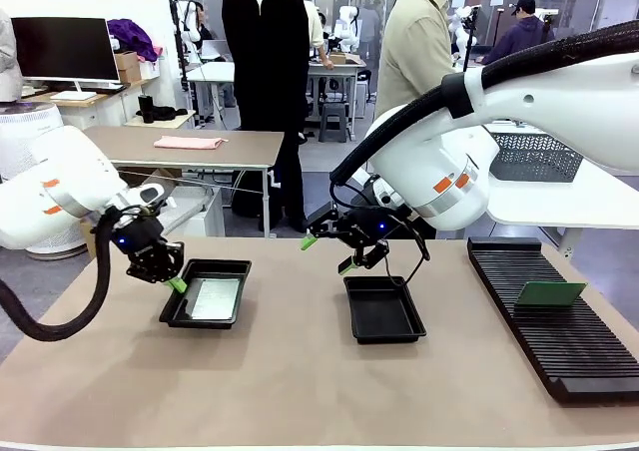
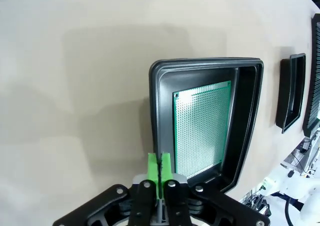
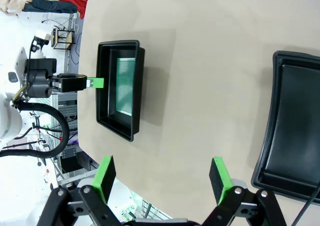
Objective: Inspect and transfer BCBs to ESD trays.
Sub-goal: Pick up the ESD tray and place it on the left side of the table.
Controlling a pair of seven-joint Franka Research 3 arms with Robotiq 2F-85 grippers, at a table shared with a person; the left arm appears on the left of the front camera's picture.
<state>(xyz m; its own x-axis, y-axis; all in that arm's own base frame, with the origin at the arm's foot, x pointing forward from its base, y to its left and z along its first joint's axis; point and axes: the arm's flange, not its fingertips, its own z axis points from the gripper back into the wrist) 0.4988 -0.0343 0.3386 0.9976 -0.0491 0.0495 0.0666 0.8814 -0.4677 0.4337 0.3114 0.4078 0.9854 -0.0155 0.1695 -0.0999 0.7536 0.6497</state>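
A green BCB (image 1: pixel 215 298) lies flat in the left ESD tray (image 1: pixel 215 264). In the left wrist view the same BCB (image 2: pixel 202 128) fills most of that tray's (image 2: pixel 205 63) floor. My left gripper (image 1: pixel 177 283) is shut on the tray's left rim; its pads (image 2: pixel 160 161) hold the thin wall between them. My right gripper (image 1: pixel 327 253) is open and holds nothing, just above and left of the second ESD tray (image 1: pixel 382 311), which has nothing in it. The right wrist view looks down past its spread fingers (image 3: pixel 106 168) at both trays (image 3: pixel 120 46) (image 3: pixel 295 131). Another BCB (image 1: pixel 550 292) stands in the rack.
A long black ribbed rack (image 1: pixel 559 321) runs along the table's right side. A grey mesh basket (image 1: pixel 534 157) sits on a white table behind it. Two people (image 1: pixel 265 72) (image 1: pixel 414 42) stand beyond the far edge. Bare tabletop lies between the trays and along the front.
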